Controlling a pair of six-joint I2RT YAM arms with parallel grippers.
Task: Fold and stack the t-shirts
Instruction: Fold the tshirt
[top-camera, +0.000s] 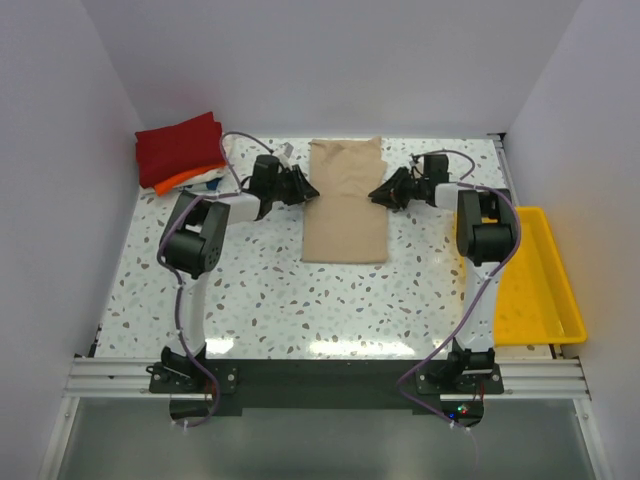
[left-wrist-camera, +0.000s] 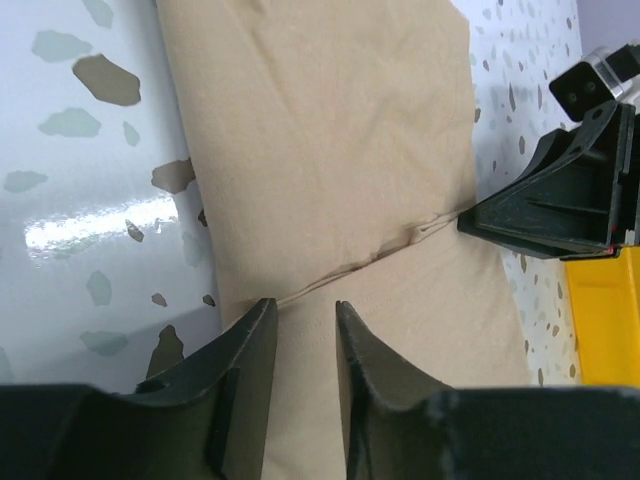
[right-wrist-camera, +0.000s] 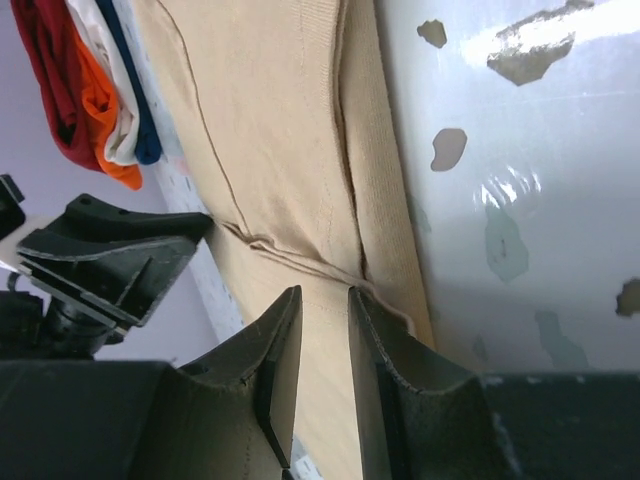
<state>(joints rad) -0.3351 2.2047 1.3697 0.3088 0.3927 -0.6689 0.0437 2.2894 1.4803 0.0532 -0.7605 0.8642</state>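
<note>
The tan t-shirt (top-camera: 345, 205) lies flat mid-table as a long narrow rectangle, with a folded layer edge (left-wrist-camera: 370, 262) running across it. My left gripper (top-camera: 308, 188) sits low at the shirt's left edge. Its jaws (left-wrist-camera: 305, 305) stand apart over the cloth and hold nothing. My right gripper (top-camera: 378, 193) faces it from the shirt's right edge. Its jaws (right-wrist-camera: 325, 292) are also apart, right at the fold line of the tan cloth (right-wrist-camera: 290, 130). At the back left is a pile of folded t-shirts, dark red (top-camera: 178, 145) on top, then orange (top-camera: 185, 178) and white (top-camera: 205, 180).
A yellow plastic tray (top-camera: 535, 290) stands at the table's right edge, beside the right arm. White walls close in the back and both sides. The folded pile (right-wrist-camera: 90, 90) lies just behind the left gripper.
</note>
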